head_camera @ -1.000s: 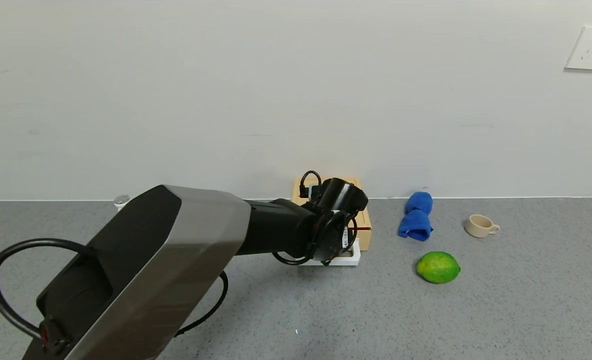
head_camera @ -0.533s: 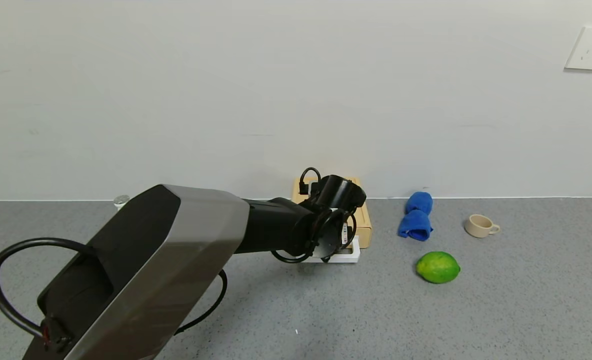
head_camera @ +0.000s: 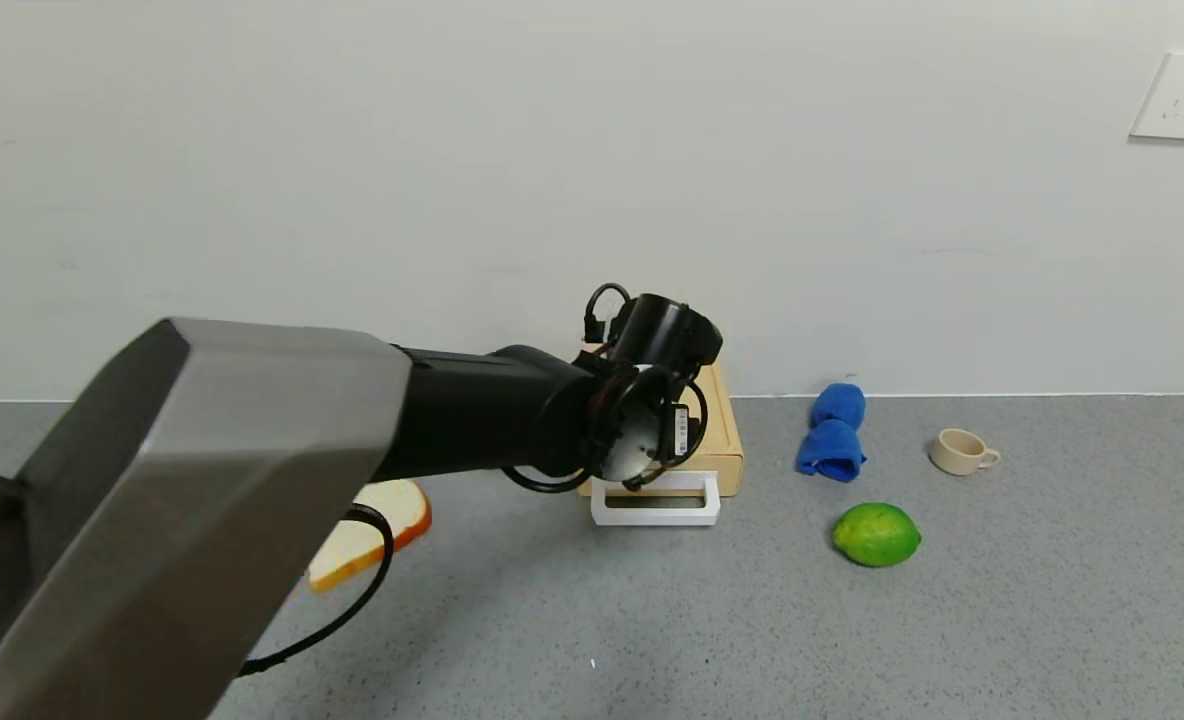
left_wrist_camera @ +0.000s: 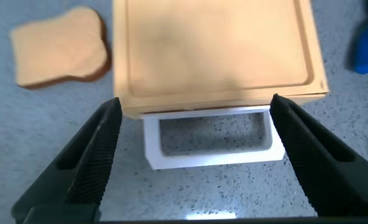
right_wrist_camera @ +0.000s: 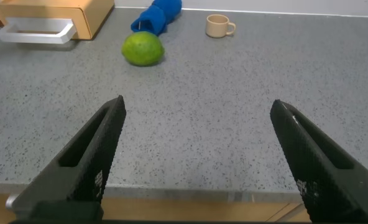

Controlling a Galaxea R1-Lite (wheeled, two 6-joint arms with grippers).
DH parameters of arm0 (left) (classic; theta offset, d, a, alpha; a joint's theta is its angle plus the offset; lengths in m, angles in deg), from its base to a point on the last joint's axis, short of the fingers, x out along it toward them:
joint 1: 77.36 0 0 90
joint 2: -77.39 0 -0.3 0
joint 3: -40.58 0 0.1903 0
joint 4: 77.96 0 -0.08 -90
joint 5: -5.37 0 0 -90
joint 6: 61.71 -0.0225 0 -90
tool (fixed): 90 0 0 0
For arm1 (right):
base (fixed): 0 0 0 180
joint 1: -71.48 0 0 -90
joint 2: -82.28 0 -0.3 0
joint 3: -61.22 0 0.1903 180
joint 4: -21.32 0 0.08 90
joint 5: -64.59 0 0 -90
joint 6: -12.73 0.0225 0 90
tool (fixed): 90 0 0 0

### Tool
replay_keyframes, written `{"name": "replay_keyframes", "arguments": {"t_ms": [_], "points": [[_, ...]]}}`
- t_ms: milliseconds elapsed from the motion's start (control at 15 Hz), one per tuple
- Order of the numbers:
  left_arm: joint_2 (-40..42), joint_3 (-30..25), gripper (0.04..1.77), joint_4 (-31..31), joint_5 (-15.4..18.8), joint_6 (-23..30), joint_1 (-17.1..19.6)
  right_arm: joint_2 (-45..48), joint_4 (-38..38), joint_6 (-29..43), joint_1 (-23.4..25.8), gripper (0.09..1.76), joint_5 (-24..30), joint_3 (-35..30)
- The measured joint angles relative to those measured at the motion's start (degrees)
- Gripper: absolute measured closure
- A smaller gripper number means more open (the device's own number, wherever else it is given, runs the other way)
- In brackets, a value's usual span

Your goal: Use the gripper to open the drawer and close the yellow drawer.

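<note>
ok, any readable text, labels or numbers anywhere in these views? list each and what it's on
No text can be read in any view.
Small white label on the left gripper wrist, seen in the head view: print too small to read.
Drawer, its white handle, lime, cup, blue cloth, wall socket: no print visible.

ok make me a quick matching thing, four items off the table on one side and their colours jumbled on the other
Items:
1. lime
2. rolled cloth
3. cup
4. drawer handle

Colours:
A. white
B. beige
C. green
D. blue

Pairs: 1-C, 2-D, 3-B, 4-A
</note>
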Motion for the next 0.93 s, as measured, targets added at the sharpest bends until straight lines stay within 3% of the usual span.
{"name": "replay_keyframes", "arguments": {"t_ms": [200,533,667,933], "points": [[6.6,-0.3,0.09,-1.7,2.9,-6.4,0.7,0.0,0.0,0.0,0.0,0.14,0.0,0.0],[18.3,-1.5,0.09,-8.1,15.0,-13.0,4.9,0.0,0.0,0.0,0.0,0.14,0.0,0.0],[22.8,-3.6,0.09,-8.6,19.5,-13.8,7.3,0.0,0.0,0.0,0.0,0.14,0.0,0.0],[32.7,-11.5,0.09,-8.4,24.0,-15.5,12.4,0.0,0.0,0.0,0.0,0.14,0.0,0.0]]}}
